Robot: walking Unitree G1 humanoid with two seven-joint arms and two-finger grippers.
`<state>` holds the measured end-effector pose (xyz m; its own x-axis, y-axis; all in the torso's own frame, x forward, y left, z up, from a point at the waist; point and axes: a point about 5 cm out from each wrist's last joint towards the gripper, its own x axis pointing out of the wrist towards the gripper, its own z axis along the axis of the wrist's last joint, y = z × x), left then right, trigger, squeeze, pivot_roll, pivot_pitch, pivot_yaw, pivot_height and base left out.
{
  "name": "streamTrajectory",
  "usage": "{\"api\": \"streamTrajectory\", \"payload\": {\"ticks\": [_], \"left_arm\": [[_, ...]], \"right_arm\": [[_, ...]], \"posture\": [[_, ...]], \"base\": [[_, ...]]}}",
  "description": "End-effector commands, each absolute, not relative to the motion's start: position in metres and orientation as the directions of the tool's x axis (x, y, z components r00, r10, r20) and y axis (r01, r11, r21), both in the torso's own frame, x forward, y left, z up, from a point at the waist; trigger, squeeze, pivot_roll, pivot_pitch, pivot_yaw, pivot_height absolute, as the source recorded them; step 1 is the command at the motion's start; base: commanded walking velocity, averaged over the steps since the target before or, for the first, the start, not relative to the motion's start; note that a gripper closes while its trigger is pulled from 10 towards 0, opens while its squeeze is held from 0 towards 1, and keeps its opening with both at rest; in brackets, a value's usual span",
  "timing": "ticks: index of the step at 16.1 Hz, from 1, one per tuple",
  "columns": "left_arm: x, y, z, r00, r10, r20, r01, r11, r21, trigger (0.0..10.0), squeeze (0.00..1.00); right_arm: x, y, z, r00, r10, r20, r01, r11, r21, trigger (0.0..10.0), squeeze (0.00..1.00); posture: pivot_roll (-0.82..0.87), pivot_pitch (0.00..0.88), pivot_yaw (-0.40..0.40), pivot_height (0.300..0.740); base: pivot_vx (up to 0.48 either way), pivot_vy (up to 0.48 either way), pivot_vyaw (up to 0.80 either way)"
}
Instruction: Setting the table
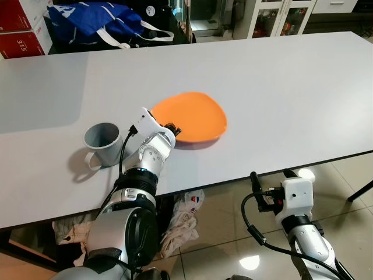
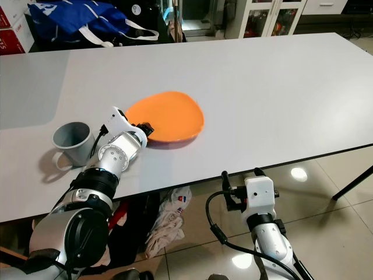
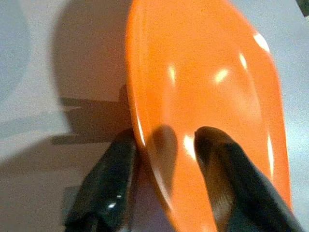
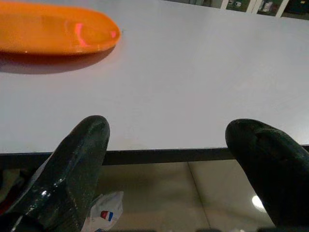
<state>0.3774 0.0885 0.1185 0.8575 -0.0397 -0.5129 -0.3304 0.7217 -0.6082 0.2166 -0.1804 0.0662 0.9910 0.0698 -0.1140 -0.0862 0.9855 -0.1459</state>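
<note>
An orange plate [image 1: 195,114] lies on the white table [image 1: 280,87], left of the middle and near the front edge. My left gripper [image 1: 172,129] is open around its near-left rim. In the left wrist view one black finger [image 3: 104,188] is under the rim and the other is inside the plate [image 3: 207,87]. A grey mug [image 1: 104,142] stands upright just left of that arm, handle toward me. My right gripper [image 1: 271,177] hangs open below the table's front edge, its fingers [image 4: 72,169] wide apart and holding nothing; the plate [image 4: 53,34] lies farther along the table from it.
A blue bag [image 1: 96,20] and red boxes [image 1: 20,29] sit beyond the table's far left edge. Crumpled cloths and a plastic bag [image 1: 180,224] lie on the tiled floor under the table. Glass cabinets stand at the far right.
</note>
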Motion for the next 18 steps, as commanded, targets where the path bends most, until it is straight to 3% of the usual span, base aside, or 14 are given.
{"api": "streamTrajectory", "payload": {"ticks": [1, 10, 17, 18], "left_arm": [[0.374, 0.079, 0.118, 0.85, -0.046, -0.525, -0.333, 0.726, -0.602, 10.0, 1.0], [0.372, 0.094, 0.122, 0.835, 0.003, -0.55, -0.344, 0.783, -0.518, 10.0, 1.0], [0.362, 0.106, 0.133, 0.84, -0.006, -0.543, -0.267, 0.866, -0.423, 10.0, 1.0], [0.362, 0.102, 0.139, 0.854, -0.037, -0.519, -0.213, 0.885, -0.414, 10.0, 0.0]], "right_arm": [[0.217, -0.181, 0.07, 0.991, 0.068, -0.114, -0.085, 0.984, -0.155, 10.0, 0.0], [0.219, -0.179, 0.071, 0.991, 0.069, -0.117, -0.086, 0.985, -0.149, 10.0, 0.0], [0.22, -0.177, 0.066, 0.988, 0.074, -0.133, -0.093, 0.986, -0.141, 10.0, 0.0], [0.221, -0.177, 0.066, 0.988, 0.077, -0.135, -0.096, 0.985, -0.141, 10.0, 0.0]], "posture": [[-0.19, 0.0, 0.027, 0.74], [-0.17, 0.0, 0.03, 0.74], [-0.15, 0.0, 0.028, 0.74], [-0.15, 0.0, 0.027, 0.74]], "base": [[0.0, 0.0, 0.0], [0.0, 0.0, 0.0], [0.0, 0.0, 0.0], [0.0, 0.0, 0.0]]}}
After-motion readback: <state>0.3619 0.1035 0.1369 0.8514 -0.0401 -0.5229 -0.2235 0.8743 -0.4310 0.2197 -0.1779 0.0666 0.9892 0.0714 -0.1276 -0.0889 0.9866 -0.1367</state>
